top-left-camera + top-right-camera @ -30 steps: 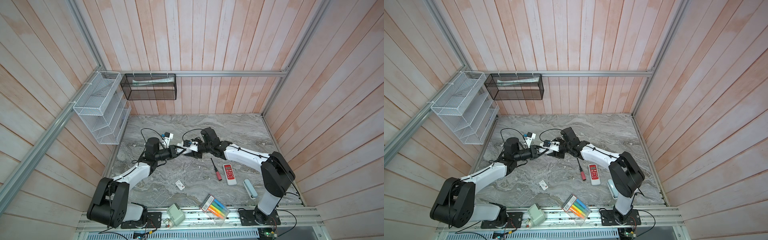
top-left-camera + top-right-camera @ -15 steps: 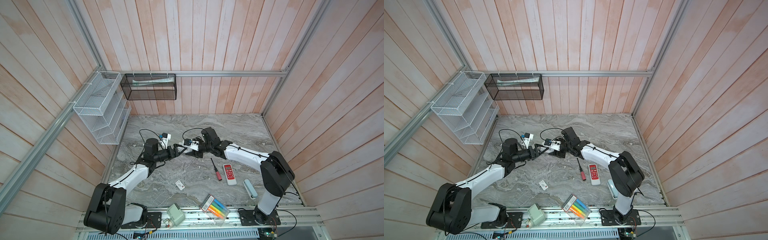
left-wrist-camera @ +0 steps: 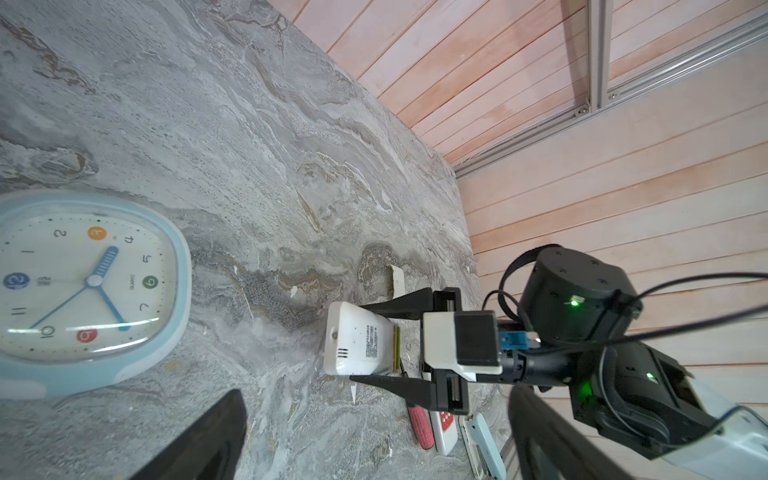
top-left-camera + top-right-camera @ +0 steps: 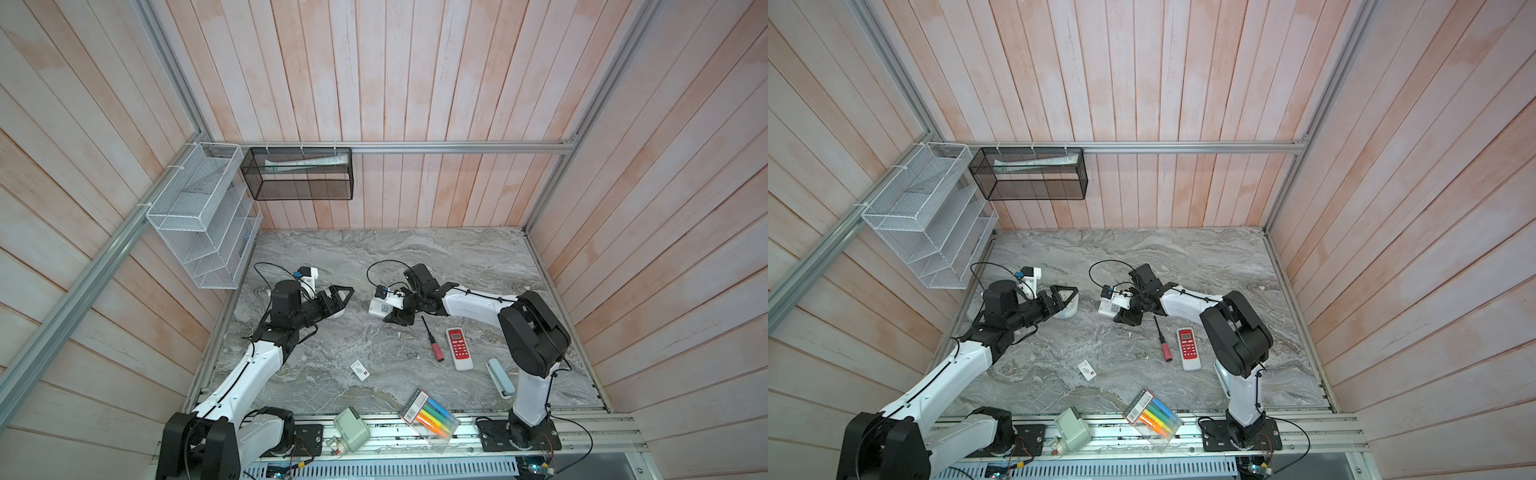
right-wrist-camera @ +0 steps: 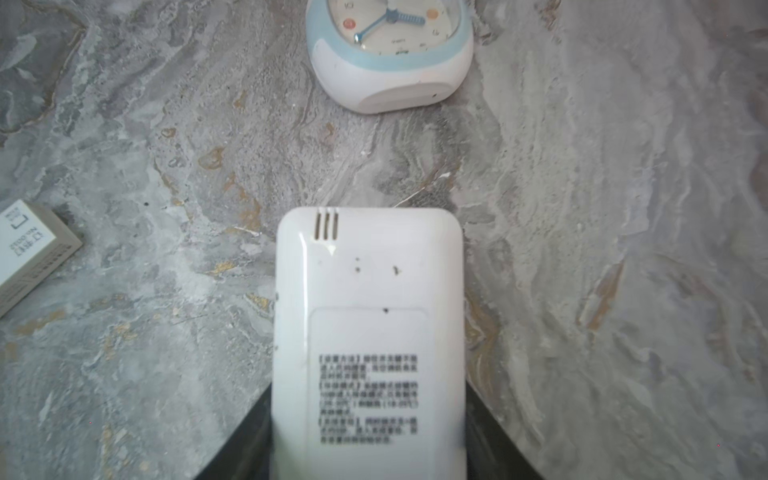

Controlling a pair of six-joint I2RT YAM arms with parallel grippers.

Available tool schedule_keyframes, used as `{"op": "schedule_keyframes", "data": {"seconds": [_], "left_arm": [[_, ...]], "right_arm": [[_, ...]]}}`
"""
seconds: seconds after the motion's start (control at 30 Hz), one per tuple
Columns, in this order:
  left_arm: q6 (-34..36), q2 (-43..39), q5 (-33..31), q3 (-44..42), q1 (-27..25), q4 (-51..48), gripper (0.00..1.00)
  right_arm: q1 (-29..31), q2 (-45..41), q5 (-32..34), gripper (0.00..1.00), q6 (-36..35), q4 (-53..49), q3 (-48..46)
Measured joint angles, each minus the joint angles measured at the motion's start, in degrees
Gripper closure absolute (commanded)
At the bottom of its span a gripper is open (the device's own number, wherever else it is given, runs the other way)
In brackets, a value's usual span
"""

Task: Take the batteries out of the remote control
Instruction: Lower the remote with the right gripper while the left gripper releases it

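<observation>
Right wrist view first: the white remote (image 5: 370, 332) fills the frame, back face and printed label towards the camera, with a black finger on each long side. From the left wrist view it's clear the right claw (image 3: 357, 343) is clamped across the remote's width, about half spread. At the claw end of the remote a yellow-green strip shows: the batteries (image 3: 397, 345), sitting in the remote. How many, I cannot tell from here.

Over on the other side, the left claw (image 4: 345, 300) is spread wide, with nothing between its fingers. It hovers over the blue-rimmed clock (image 3: 83, 286), which lies face up on the counter (image 4: 374, 257), well apart from the held remote.

Both top views put the held remote near the middle of the counter. Just beside the right claw lies a red-handled screwdriver (image 4: 432, 340), with a red-faced remote (image 4: 458, 348) next to it. A small box (image 4: 360, 370) sits nearer the front, and a pack of coloured markers (image 4: 430, 419) rests at the front edge.
</observation>
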Motion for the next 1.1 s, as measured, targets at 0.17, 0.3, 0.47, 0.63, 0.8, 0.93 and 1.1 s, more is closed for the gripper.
{"op": "schedule_keyframes", "data": {"seconds": [0.17,0.3,0.47,0.63,0.8,0.93,1.1], "left_arm": [[0.2,-0.5,-0.2,-0.4,0.0,-0.2,0.01],[0.2,-0.3,-0.2,-1.0,0.0,-0.2,0.01],[0.2,0.1,-0.2,-1.0,0.0,-0.2,0.01],[0.4,0.6,-0.1,-1.0,0.0,-0.2,0.01],[0.6,0.7,0.0,-1.0,0.0,-0.2,0.01],[0.7,0.9,0.0,-1.0,0.0,-0.2,0.01],[0.9,1.4,0.0,-1.0,0.0,-0.2,0.01]], "right_arm": [[0.3,1.9,-0.2,0.51,-0.1,-2.3,0.1],[0.7,2.9,-0.5,0.49,-0.8,-3.7,0.7],[0.9,4.4,-0.9,0.48,-2.1,-6.4,2.8],[0.9,5.9,-1.0,0.45,-3.2,-8.6,5.4],[1.3,7.0,-1.2,0.43,-4.3,-10.2,7.1],[1.8,7.7,-1.0,0.41,-5.2,-11.2,8.2],[2.7,8.2,1.1,0.38,-6.3,-12.0,9.2]]}}
